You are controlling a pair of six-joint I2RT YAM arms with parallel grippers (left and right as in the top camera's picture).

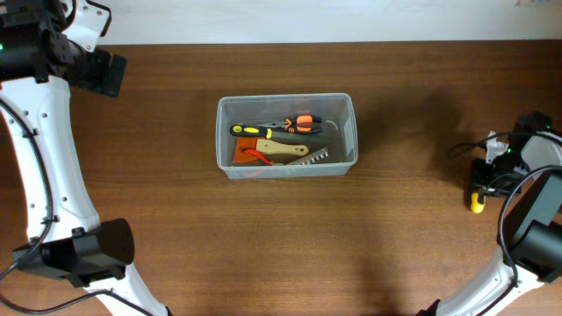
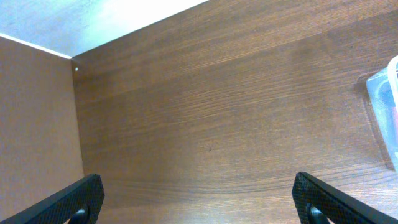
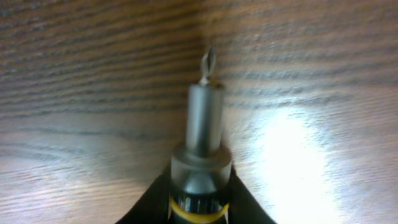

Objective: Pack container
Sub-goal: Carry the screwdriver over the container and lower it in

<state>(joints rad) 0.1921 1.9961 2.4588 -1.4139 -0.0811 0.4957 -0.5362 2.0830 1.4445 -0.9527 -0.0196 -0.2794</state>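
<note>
The clear plastic container (image 1: 286,135) stands at the middle of the table; its corner shows at the right edge of the left wrist view (image 2: 387,99). Inside lie a black-and-yellow screwdriver, pliers with orange grips, a wooden-handled scraper (image 1: 281,149) and an orange tool (image 1: 246,151). My right gripper (image 1: 481,186) is at the far right, shut on a stubby yellow-and-black screwdriver (image 3: 204,143) whose bit points along the wood. My left gripper (image 2: 199,202) is open and empty at the far left back corner.
The table's left edge and back edge (image 2: 74,62) lie close to my left gripper. A black cable (image 1: 465,149) runs beside my right wrist.
</note>
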